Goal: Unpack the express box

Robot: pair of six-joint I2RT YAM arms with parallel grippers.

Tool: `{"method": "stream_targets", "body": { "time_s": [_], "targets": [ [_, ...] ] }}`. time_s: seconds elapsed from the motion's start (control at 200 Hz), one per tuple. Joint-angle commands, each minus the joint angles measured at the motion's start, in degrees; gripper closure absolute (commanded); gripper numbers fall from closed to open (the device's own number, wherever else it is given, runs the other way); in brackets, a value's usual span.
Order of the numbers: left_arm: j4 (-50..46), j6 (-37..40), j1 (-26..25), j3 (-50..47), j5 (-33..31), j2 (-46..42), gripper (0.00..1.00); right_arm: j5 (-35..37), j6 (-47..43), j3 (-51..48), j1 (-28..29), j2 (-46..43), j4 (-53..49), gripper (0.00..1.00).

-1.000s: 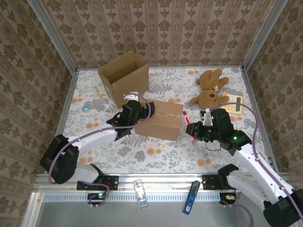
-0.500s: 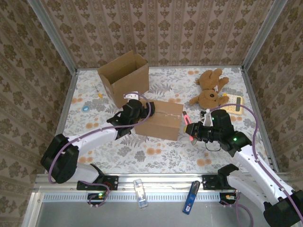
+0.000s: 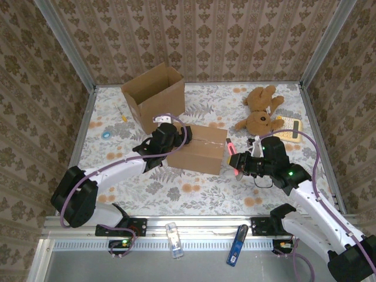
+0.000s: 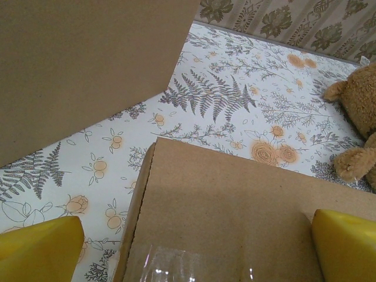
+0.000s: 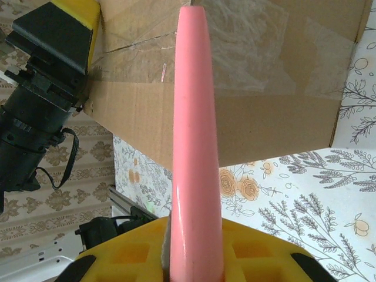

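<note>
I can read no lettering from here; the taped cardboard box point(image 3: 198, 150) shows no legible label; the keys on the beige calculator point(image 3: 289, 130) are too small to make out.

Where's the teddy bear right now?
From the top camera, the teddy bear lies at the far right of the table, just left of the calculator and beyond the right pincer.
</note>
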Motion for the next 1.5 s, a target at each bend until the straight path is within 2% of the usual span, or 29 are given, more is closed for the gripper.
{"method": "stream_targets", "body": {
  "time_s": [0.0,0.63,1.495],
  "targets": [
    [-13.75,0.25,-0.27,-3.52,0.19,4.29,0.02,-4.78,0.31,-0.44,2.35,-0.41,1.82,1.00],
    [-13.32,-0.56,-0.25,-4.84,-0.05,4.54,0.02,-0.27,4.08,-1.28,10.25,-2.32,1.84,1.00],
    [-13.14,-0.85,-0.20,-5.10,-0.24,4.32,0.02,2.34,6.11,-2.28,14.89,-4.23,-0.81,1.00]
  ]
}}
